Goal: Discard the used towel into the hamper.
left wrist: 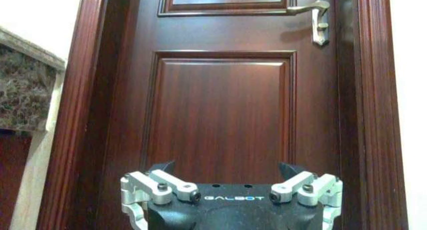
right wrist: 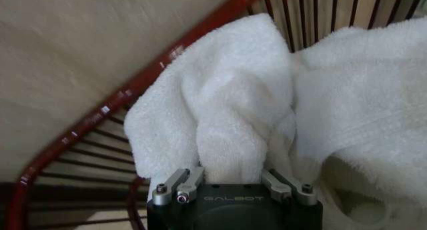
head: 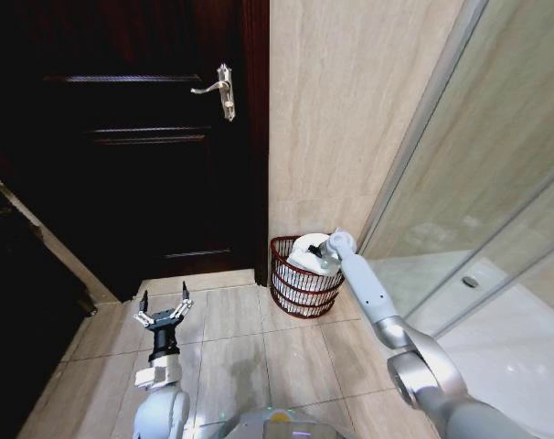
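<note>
The white towel (head: 306, 254) is in the hamper (head: 300, 294) now, bunched up and poking a little above the red-brown rim. The hamper sits on the tiled floor (head: 240, 352) at the far side, tucked into the corner where the beige wall (head: 350, 110) meets the glass shower screen (head: 478, 174), just right of the dark wooden door (head: 131, 137). That spot keeps it out of the way, so the robot has to reach far forward to get to it.

The right gripper (head: 328, 247) is stretched out on its long arm, right over the hamper's mouth on the right side of the rim. In the right wrist view the right gripper (right wrist: 233, 177) points down into the basket, and a thick fold of towel (right wrist: 220, 110) bulges up between its fingers (right wrist: 175, 182). The fingers look pinched on that fold. I think it holds on this low so the towel lands inside the wires and does not slip over the edge. The rim (right wrist: 127, 92) curves close by.

The left gripper (head: 163, 314) waits low on the near left, well apart from the hamper, with its fingers spread wide and nothing in them. It faces the door, whose silver handle (left wrist: 319, 21) is up high.
</note>
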Available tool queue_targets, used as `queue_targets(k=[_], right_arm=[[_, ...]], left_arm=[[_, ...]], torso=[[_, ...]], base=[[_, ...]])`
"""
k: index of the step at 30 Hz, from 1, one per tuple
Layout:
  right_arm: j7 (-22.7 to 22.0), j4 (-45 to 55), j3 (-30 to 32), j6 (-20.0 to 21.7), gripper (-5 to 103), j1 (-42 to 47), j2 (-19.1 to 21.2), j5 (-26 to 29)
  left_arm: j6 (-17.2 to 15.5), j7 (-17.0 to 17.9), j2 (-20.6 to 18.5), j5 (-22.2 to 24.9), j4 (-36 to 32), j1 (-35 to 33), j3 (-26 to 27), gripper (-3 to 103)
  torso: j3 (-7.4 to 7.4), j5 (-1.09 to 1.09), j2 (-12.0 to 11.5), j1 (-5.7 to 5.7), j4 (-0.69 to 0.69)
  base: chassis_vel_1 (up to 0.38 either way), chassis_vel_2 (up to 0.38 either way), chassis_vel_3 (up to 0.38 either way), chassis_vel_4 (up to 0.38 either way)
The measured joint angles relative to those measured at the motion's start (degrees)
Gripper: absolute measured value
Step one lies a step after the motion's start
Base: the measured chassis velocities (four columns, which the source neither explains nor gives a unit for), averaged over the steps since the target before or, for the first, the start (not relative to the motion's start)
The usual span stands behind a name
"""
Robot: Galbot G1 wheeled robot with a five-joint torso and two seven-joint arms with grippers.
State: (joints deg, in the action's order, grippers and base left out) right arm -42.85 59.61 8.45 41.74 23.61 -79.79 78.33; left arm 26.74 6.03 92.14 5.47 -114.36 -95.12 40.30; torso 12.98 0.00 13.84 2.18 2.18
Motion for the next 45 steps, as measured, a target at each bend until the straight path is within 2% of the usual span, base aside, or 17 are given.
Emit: queue_targets(k=[5,6,8,10,11,14,15,17,19,21,22,25,28,29,37,45], right_arm=[[1.5,-0.8,0.7,-1.3,24,0.6,-0.9,-2.8],[1.5,-0.6,0.9,-1.5,21,0.6,-1.0,-2.7],[1.6,0.8,1.1,-1.6,25,0.6,-0.9,-2.4],[1.2,3.3,1.2,-1.2,35,0.3,-0.2,-0.1],[1.2,3.3,1.2,-1.2,35,0.3,-0.2,-0.1],[-2.2,8.7,0.6,-1.7,51,1.1,1.5,1.7],[-2.2,8.7,0.6,-1.7,51,1.1,1.5,1.7],[-2.6,14.4,-1.2,-1.6,63,3.1,4.3,1.6],[-3.0,16.8,-1.9,-1.6,63,3.7,5.4,1.2],[-4.2,21.3,-2.6,-1.9,74,4.6,7.1,0.7],[-4.2,21.3,-2.6,-1.9,74,4.6,7.1,0.7],[-4.7,26.5,-3.4,-2.3,89,5.1,8.9,0.2],[-5.5,28.5,-3.7,-2.6,95,5.4,9.4,0.1],[-7.7,31.7,-4.3,-3.5,99,6.3,10.1,0.8],[-12.8,40.3,-5.8,-7.1,100,12.2,10.6,1.8],[-14.8,39.2,-4.8,-9.2,100,15.1,8.9,1.1]], left_arm=[[-0.2,-0.1,0.0,0.1,-0.1,0.2,0.0,100],[-0.2,-0.1,0.0,0.1,-0.1,0.2,0.0,100],[-0.2,-0.1,0.0,0.2,-0.2,0.2,0.1,100],[-0.3,-0.1,0.0,0.4,-0.4,0.2,0.2,100],[-0.3,-0.1,0.0,0.4,-0.4,0.2,0.2,100],[-0.3,-0.1,0.0,0.8,-0.7,0.0,0.2,100],[-0.3,-0.1,0.0,0.8,-0.7,0.0,0.2,100],[-0.3,-0.1,0.0,0.9,-0.8,-0.4,0.2,100],[-0.3,-0.1,0.0,0.9,-0.9,-0.5,0.2,100],[0.0,-0.1,0.0,0.9,-0.9,-0.9,0.0,100],[0.0,-0.1,0.0,0.9,-0.9,-0.9,0.0,100],[0.3,-0.1,0.0,0.9,-0.9,-1.4,-0.2,100],[0.4,-0.1,0.0,1.0,-1.0,-1.6,-0.1,100],[0.5,-0.1,0.0,1.2,-1.0,-1.7,0.0,100],[0.6,-0.1,-0.1,1.3,-1.0,-1.4,0.1,100],[0.3,-0.6,-0.1,0.8,-0.7,-0.6,-0.3,100]], torso=[[0.0,0.0,0.0,0.0,0.0],[0.0,0.01,0.0,0.0,-0.01],[0.01,0.0,0.0,0.0,-0.01],[0.01,0.0,0.0,0.0,-0.01],[0.01,0.0,0.0,0.0,-0.01],[0.01,0.01,0.0,0.0,0.02],[0.01,0.01,0.0,0.0,0.02],[0.01,0.01,0.0,0.0,0.0],[0.01,0.02,0.0,0.0,-0.02],[0.0,0.01,0.0,0.0,-0.02],[0.0,0.01,0.0,0.0,-0.02],[0.0,0.01,0.0,0.0,0.0],[0.0,0.01,0.0,0.0,0.0],[0.0,0.01,0.0,0.0,0.0],[0.0,0.0,0.0,0.0,0.0],[0.0,0.0,0.0,0.0,-0.01]], base=[[0.0,0.0,0.0,0.0],[0.0,0.0,0.0,0.0],[0.0,0.0,0.0,0.0],[0.0,0.0,0.0,0.0],[0.0,0.0,0.0,0.0],[0.0,0.0,0.0,0.0],[0.0,0.0,0.0,0.0],[0.0,0.0,0.0,0.0],[0.0,0.0,0.0,0.0],[0.0,0.0,0.0,0.0],[0.0,0.0,0.0,0.0],[0.0,0.0,0.0,0.0],[0.0,0.0,0.0,0.0],[0.0,0.0,0.0,0.0],[0.0,0.0,0.0,0.0],[0.0,0.0,0.0,0.0]])
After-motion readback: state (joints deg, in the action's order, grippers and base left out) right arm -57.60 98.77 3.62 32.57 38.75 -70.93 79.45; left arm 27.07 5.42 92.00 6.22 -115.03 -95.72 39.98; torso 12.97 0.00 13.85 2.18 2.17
